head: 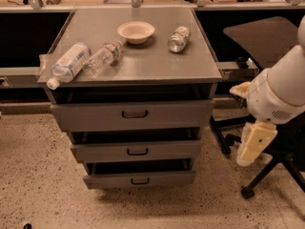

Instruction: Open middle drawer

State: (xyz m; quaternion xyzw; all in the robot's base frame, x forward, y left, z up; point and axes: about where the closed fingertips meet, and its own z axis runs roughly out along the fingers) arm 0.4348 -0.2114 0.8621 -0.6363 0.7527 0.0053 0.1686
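The grey metal cabinet (138, 63) has three stacked drawers. The middle drawer (167, 150) has a mid-sized grey front and a small black loop handle (137, 151) at its centre. A dark gap shows above its front. The top drawer (95, 117) is the tallest and widest, the bottom drawer (109, 180) the smallest. My gripper (249, 151) hangs as a cream-coloured piece below the white arm (281, 92). It is to the right of the cabinet, a little above cabinet-top height, and touches nothing.
On the cabinet top lie two plastic bottles (69, 63) (104, 57), a bowl (136, 31) and a can (178, 38). A black office chair (267, 42) stands behind my arm on the right. A light wood-topped bench runs along the back. The floor is speckled.
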